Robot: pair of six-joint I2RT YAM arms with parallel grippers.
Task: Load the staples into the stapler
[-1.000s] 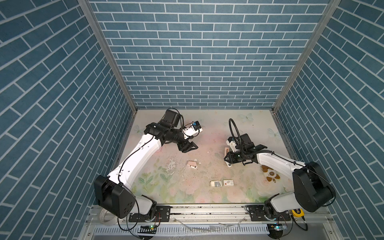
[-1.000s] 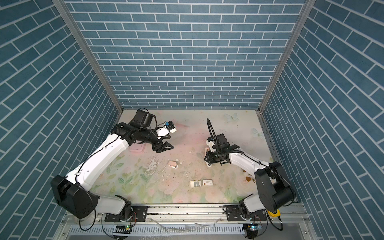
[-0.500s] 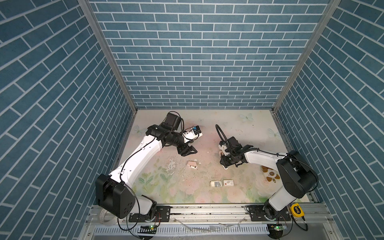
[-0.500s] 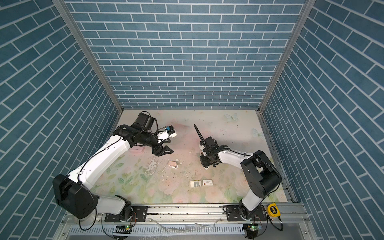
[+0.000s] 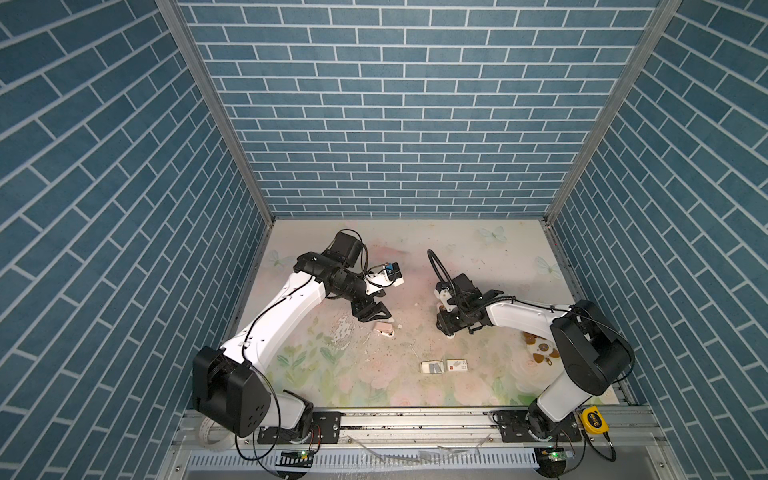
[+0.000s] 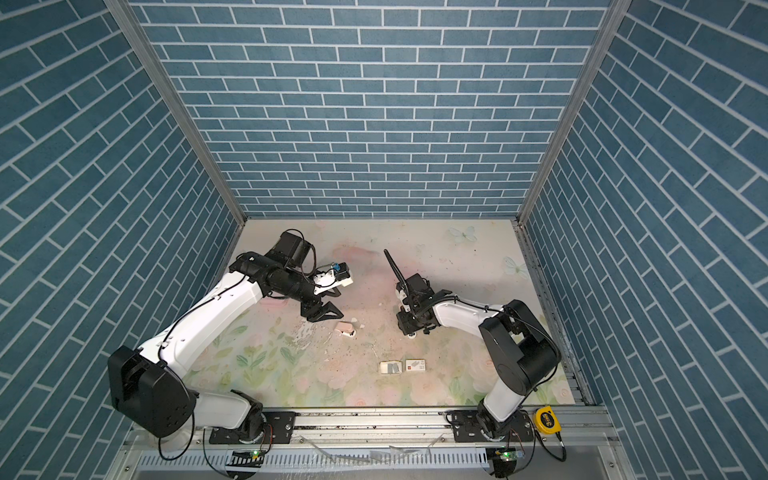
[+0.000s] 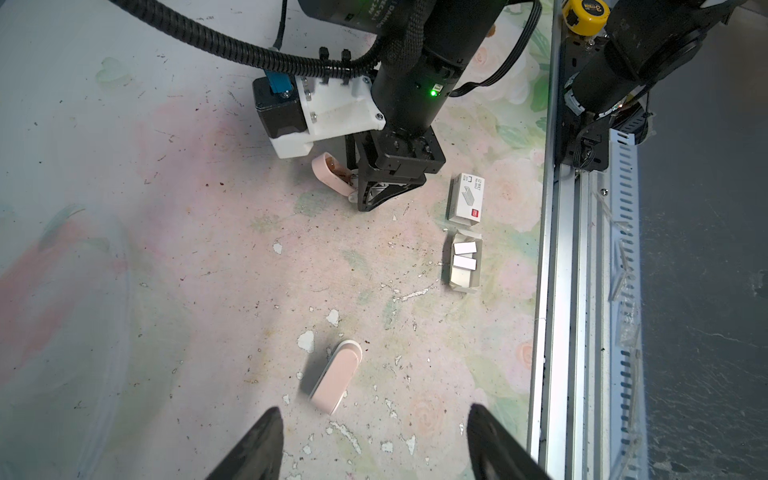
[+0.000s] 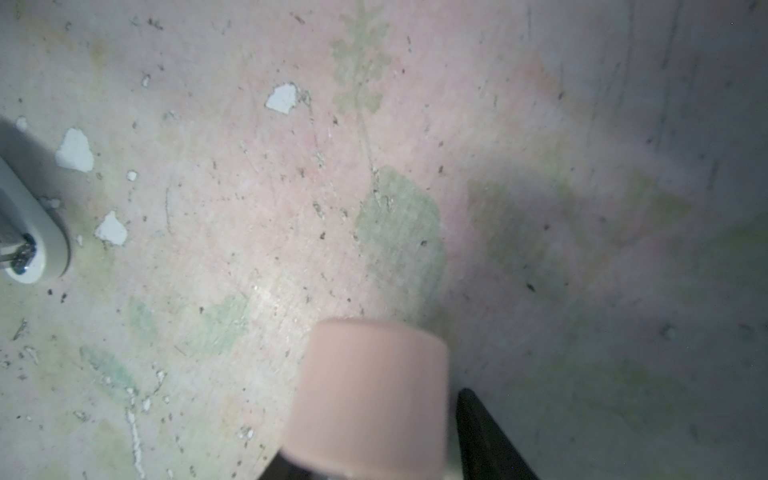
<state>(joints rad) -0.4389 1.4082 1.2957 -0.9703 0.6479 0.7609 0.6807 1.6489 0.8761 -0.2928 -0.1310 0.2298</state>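
Two arms work over the floral worktop (image 5: 478, 257). On the left, the left fingers (image 7: 259, 449) are spread wide with nothing between them, hanging over the worktop. Just ahead of them lies the left stapler (image 7: 336, 382), pink with a white rim. It is flat on the worktop and untouched, among small flakes of peeled surface. In both top views it sits just below and to the right of the left fingers (image 5: 383, 330).

Further right, near the worktop's front edge, one plain white tray (image 7: 465, 276) holds the staples (image 7: 464, 248): two short strips lying side by side. One white sleeve (image 7: 466, 197) with a red mark lies just beside the tray, on its right in a top view (image 5: 457, 365).

Right of centre, the right fingers (image 7: 382, 193) point down at the worktop, with the right stapler (image 7: 330, 176), also pink, at their tips. The right wrist view shows it between the two dark fingers (image 8: 365, 395), but I cannot tell whether they are pressing on it or standing just clear.

One yellow tape measure (image 5: 594, 423) sits on the rail at the far right.
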